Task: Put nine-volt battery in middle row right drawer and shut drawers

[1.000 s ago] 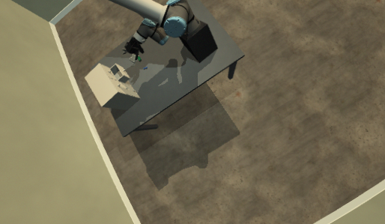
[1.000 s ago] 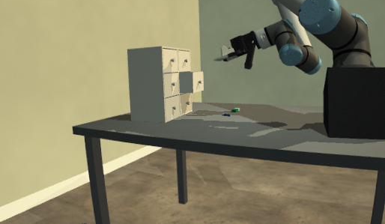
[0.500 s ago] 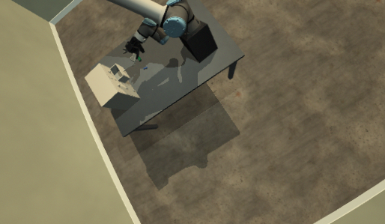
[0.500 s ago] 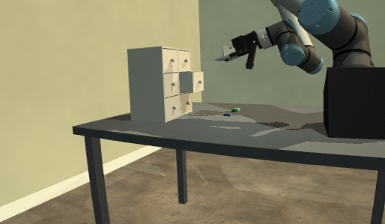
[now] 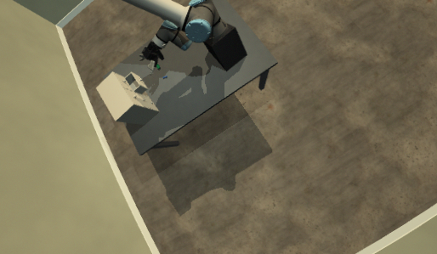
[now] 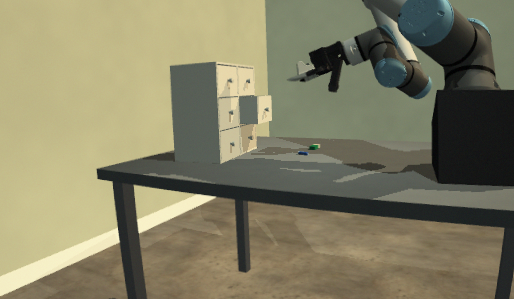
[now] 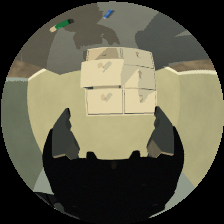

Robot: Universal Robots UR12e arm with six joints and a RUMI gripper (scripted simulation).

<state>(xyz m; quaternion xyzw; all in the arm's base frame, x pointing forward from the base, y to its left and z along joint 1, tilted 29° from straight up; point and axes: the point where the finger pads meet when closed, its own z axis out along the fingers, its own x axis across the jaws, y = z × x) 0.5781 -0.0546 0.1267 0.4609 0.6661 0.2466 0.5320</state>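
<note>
The white six-drawer chest (image 5: 116,96) (image 6: 195,112) (image 7: 140,102) stands upright. Its right middle drawer (image 6: 264,110) (image 7: 101,73) is pulled out; the other drawers look shut. Its inside is hidden from the side and wrist views and too small to read from above. My gripper (image 5: 151,61) (image 6: 312,84) (image 7: 112,107) is open and empty, above the table and in front of the chest, pointing toward it. A nine-volt battery cannot be made out for certain.
A small green object (image 5: 158,66) (image 6: 314,147) (image 7: 62,24) with a pale end and a small blue object (image 5: 165,77) (image 6: 303,153) (image 7: 108,14) lie on the table (image 6: 260,179) in front of the chest. The black robot base (image 5: 226,50) (image 6: 470,137) is at the other end.
</note>
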